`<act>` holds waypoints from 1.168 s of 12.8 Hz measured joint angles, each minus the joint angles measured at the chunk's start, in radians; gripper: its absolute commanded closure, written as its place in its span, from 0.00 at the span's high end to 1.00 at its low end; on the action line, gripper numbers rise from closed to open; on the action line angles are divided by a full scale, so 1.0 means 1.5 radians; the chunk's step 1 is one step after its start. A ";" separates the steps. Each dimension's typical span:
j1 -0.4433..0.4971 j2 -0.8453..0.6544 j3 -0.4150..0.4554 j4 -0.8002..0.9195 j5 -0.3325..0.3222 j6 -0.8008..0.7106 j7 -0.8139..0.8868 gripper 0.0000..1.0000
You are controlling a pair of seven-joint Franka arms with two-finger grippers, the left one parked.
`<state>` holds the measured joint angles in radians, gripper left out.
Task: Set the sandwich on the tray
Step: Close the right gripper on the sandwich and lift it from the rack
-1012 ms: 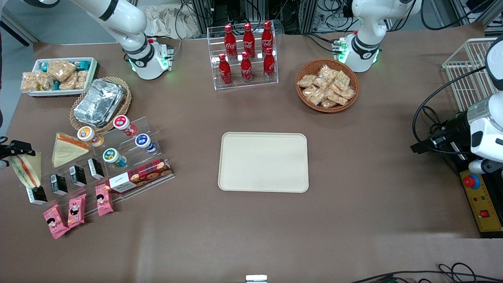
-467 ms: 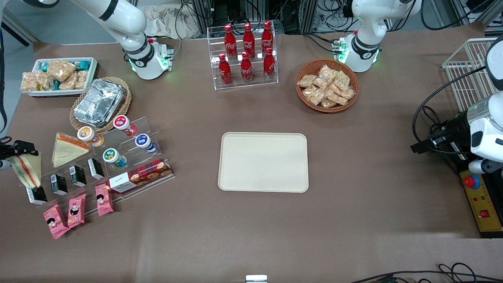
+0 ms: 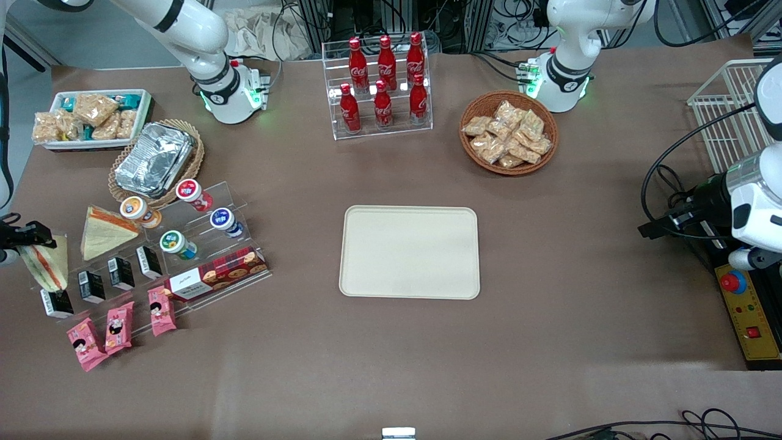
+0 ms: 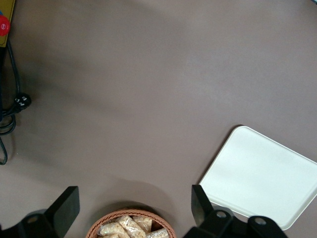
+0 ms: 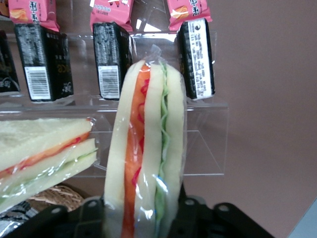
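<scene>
Front view: high, looking steeply down over the whole table (image 3: 550, 342). Right wrist view: close on the held sandwich (image 5: 146, 148), gripper (image 5: 143, 210) beneath. Left wrist view: downward, sharing the tray (image 4: 257, 173) with the front.

White round arm segments with black bands at joints. Base (image 3: 227, 98) white, black ring, green light glowing. Gripper (image 3: 21, 235) black, at working arm's end of table. Black gripper body (image 5: 148, 218) with small round screws. Black cable (image 3: 5, 153) beside arm.

robot lab: mock snack shop, cola rack (image 3: 383, 85), cables (image 3: 666, 177).
</scene>
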<state>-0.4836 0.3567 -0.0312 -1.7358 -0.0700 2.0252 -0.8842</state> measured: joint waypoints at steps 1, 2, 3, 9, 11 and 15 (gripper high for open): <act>0.000 0.000 0.000 0.001 0.000 0.000 0.000 0.26; 0.000 0.000 0.001 0.006 0.000 -0.002 0.000 0.26; 0.001 -0.001 0.001 0.016 0.000 -0.010 0.000 0.26; 0.024 -0.022 0.007 0.116 0.000 -0.122 0.000 0.26; 0.031 -0.032 0.015 0.125 0.000 -0.142 0.000 0.26; 0.084 -0.056 0.021 0.184 0.007 -0.234 0.002 0.26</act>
<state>-0.3582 0.2727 0.0011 -1.4592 -0.0591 1.6741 -0.8816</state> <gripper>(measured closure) 0.736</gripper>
